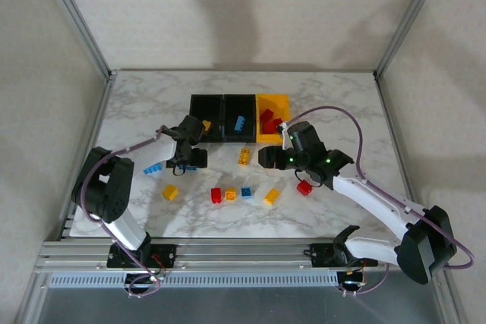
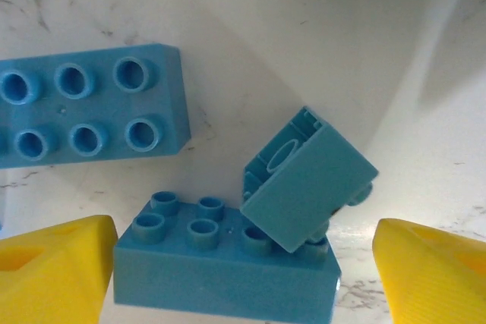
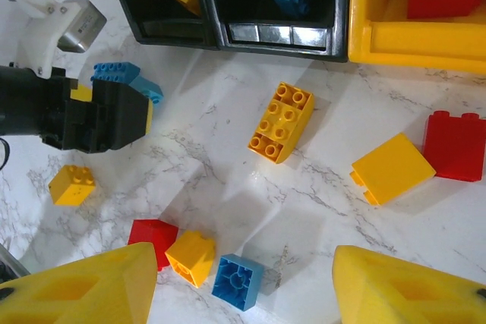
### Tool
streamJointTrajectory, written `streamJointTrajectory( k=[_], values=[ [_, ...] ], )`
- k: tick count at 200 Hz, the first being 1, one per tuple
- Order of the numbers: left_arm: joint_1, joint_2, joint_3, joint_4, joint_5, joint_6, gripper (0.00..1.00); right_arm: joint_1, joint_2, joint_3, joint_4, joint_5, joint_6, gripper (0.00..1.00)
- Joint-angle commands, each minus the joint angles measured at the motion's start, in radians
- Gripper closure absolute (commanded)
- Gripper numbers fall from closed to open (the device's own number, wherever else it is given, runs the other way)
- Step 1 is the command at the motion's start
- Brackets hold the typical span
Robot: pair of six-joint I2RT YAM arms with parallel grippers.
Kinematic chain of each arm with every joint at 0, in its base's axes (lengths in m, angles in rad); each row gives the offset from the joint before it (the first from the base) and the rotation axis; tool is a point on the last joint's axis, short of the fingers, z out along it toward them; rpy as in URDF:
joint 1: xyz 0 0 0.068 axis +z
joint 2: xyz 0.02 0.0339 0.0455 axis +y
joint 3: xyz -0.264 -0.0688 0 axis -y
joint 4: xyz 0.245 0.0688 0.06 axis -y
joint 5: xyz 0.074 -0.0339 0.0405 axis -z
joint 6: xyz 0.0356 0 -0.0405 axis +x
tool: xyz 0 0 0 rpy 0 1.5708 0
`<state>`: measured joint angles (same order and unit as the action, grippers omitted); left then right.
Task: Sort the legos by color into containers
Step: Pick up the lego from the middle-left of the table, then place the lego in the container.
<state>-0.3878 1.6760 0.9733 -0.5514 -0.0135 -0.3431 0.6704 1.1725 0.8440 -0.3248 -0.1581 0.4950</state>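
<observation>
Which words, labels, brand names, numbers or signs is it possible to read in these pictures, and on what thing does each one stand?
None can be read. The blue bricks, the bins and the table show no print; any mark on the studs is too small to read.

Three cameras cover one marble table (image 1: 137, 111).
The fixed overhead view looks down from behind the near edge, taking in the whole top. The left wrist camera sits very close over blue bricks (image 2: 228, 271). The right wrist camera hangs higher, facing the far edge, sharing those bricks and the containers (image 3: 175, 32) with the overhead view.
</observation>
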Motion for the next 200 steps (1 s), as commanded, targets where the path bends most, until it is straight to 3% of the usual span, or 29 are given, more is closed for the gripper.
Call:
streamJointTrajectory(
  k=[1,31,78,142,200],
  values=[
    [0.013,0.009,-0.023,0.001,0.006,0.014,0.18,0.009,0.002,0.006,0.012,0.005,0.014,0.38],
    [0.018,0.012,-0.021,-0.004,0.010,0.004,0.36,0.009,0.006,0.007,0.015,0.010,0.016,0.38],
    [0.018,-0.071,-0.016,-0.049,0.012,-0.003,0.49,0.008,0.016,-0.003,0.027,0.004,0.017,0.38],
    [-0.034,-0.203,0.037,-0.126,0.014,-0.044,0.48,0.010,-0.002,-0.008,0.042,-0.048,0.008,0.38],
    [-0.162,-0.112,0.248,-0.143,0.016,-0.079,0.49,0.018,-0.062,-0.049,0.082,-0.069,0.024,0.37]
  ],
)
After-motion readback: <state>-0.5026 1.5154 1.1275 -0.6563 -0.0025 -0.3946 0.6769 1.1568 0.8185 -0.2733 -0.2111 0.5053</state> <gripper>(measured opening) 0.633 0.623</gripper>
